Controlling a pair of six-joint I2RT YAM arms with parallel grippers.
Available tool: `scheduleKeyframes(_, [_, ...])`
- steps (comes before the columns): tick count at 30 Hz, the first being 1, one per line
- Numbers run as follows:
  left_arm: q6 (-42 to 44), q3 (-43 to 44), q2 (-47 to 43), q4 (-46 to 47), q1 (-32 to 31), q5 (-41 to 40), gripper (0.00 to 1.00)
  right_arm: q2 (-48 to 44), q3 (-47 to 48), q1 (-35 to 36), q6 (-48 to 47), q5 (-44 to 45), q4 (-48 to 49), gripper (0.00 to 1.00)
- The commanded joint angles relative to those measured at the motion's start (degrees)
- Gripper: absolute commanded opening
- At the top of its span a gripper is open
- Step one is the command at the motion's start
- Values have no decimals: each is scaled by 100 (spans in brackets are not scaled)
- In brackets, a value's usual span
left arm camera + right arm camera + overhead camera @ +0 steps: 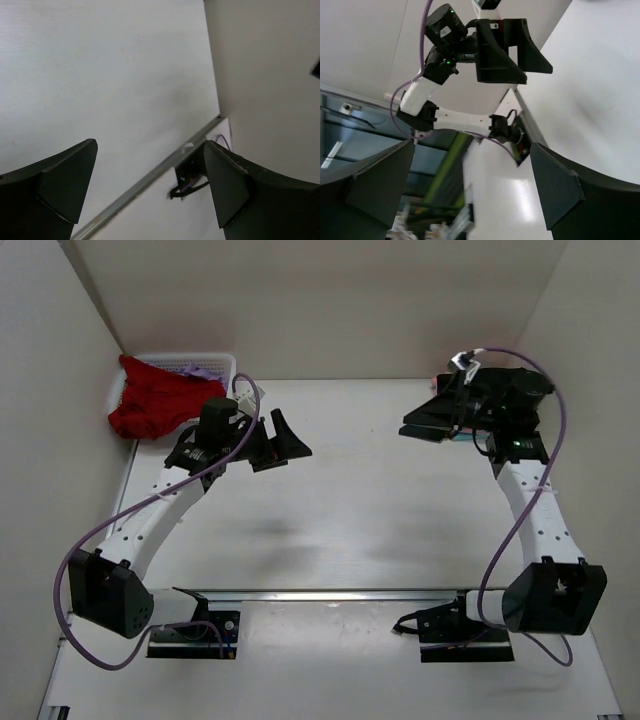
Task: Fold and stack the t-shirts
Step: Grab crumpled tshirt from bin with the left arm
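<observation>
A deep red t-shirt (150,400) lies bunched over the white basket (222,361) at the far left corner, with a bit of lavender cloth (200,370) behind it. My left gripper (283,447) hovers above the table just right of the basket, open and empty. In the left wrist view (150,190) the table, a metal rail and the right arm's base show between its fingers. My right gripper (420,422) is raised at the far right, open and empty. In the right wrist view (470,195) it faces the left arm (470,45). A dark heap (515,390) with a teal glimpse (463,437) lies under the right wrist.
White walls close in the table at the left, back and right. A metal rail (330,593) crosses near the arm bases. The right arm's base and cable (192,177) show in the left wrist view.
</observation>
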Motion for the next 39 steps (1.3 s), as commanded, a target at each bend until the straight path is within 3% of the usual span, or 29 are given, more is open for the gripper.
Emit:
scheduleKeyframes(1, [567,536,-37,-241,36,-986,99,-523,-43,-535,-202,-494,520,99])
scheduleKeyframes(2, [708,729,-36,-313,114,-1076,99,-690,-194,-841,170,-653,1722,99])
scheduleKeyframes(5, [1438,1318,87,-550,326,-2215,98,-647,-91,-1081,-89,-541,1253,100])
scheduleKeyframes(8, [2158,1583,105,-70,353,-3200,98,-769,-125,-1800,-548,-373,679,99])
scheduleKeyframes(11, [2580,1478,104,581,335,-4036,99,-928,-318,-2556,600,-557,2291,99])
scheduleKeyframes(12, [2634,1495,131,679,413,-4126,99,-955,-345,-2749,648,-523,2419,100])
scheduleKeyframes(16, [2932,2108,823,531,748,-4337,99,-1156,-354,-3364,376,-496,1606,99])
scheduleKeyframes(19, [3458,2557,1359,478,643,-5020,99,-1323,-495,-3795,44,-399,1000,99])
scheduleKeyframes(23, [4206,2980,2001,504,371,-5935,98,-1526,153,-4324,-1842,206,-1738,99])
scheduleKeyframes(25, [4295,3173,2213,478,353,-5964,99,-1483,567,-4377,-2689,880,-2933,99])
scheduleKeyframes(27, [3990,3305,2398,346,414,-5623,98,-1456,1347,-4342,-3829,1626,-4164,99])
scheduleKeyframes(30, [3733,3183,2486,477,458,-5357,98,-1298,2263,-3992,-4597,3200,-5435,100])
scheduleKeyframes(34, [3743,3287,2793,294,449,-5402,99,-808,3465,-2236,-5265,6157,-6514,99])
scheduleKeyframes(35, [3698,3349,2829,267,467,-5358,98,-492,3643,-1528,-5319,6984,-6962,99])
scheduleKeyframes(37, [3541,3525,3022,13,642,-5208,99,-86,4109,-768,-5688,7499,-7544,99])
scheduleKeyframes(39, [3505,3709,3136,-120,782,-5155,99,21,3953,-729,-5811,6934,-7503,99])
